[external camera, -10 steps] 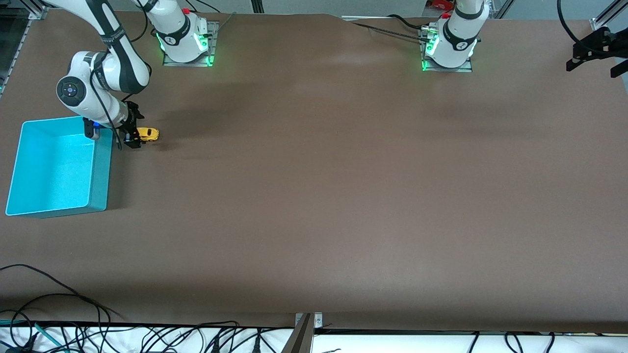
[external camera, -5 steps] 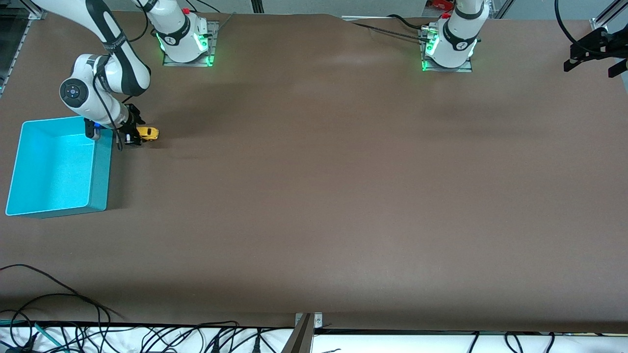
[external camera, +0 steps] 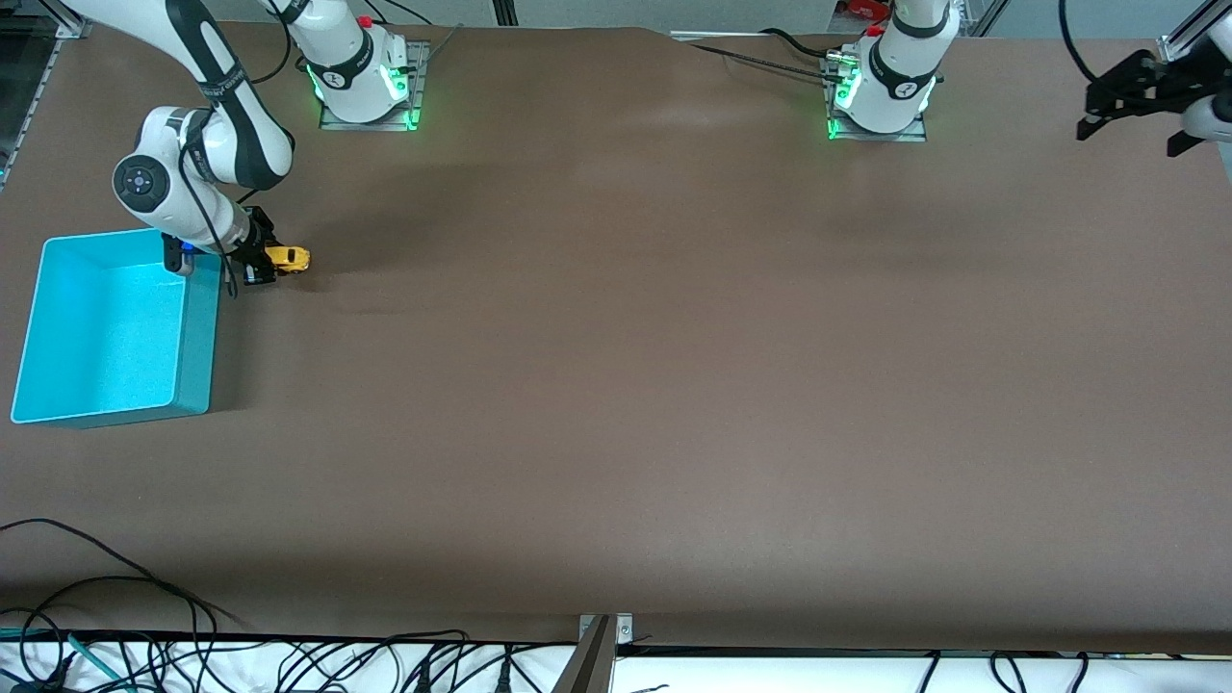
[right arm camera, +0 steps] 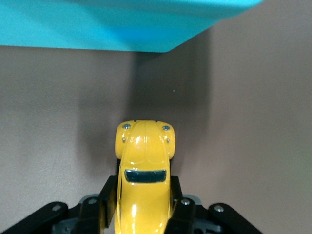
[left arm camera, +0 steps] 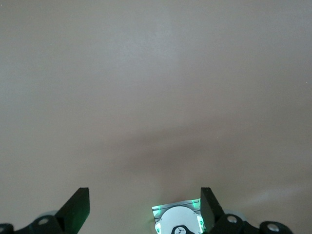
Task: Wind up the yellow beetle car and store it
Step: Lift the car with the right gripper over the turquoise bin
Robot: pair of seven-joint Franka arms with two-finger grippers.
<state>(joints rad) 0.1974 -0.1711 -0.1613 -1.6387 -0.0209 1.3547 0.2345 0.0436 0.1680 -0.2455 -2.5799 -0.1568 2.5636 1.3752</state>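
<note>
Pinching the yellow beetle car (external camera: 288, 257) by its flanks, the right gripper (external camera: 262, 265) sits low at the table (external camera: 635, 366), near the edge at the right arm's end. In the right wrist view its two black fingers (right arm camera: 108, 197) press against both sides of the car's (right arm camera: 143, 178) rounded body, the bonnet and dark windscreen poking out ahead of them toward the turquoise bin (right arm camera: 117, 22). The car is just beside the bin's (external camera: 197, 318) corner nearest the robots' bases, not in it. Whether its wheels touch the table cannot be told.

The left arm waits, its gripper (external camera: 1136, 91) hanging in the air above the table's edge at the left arm's end, near the bases' corner. Its fingers (left arm camera: 78, 209) stand spread wide apart with nothing between them.
</note>
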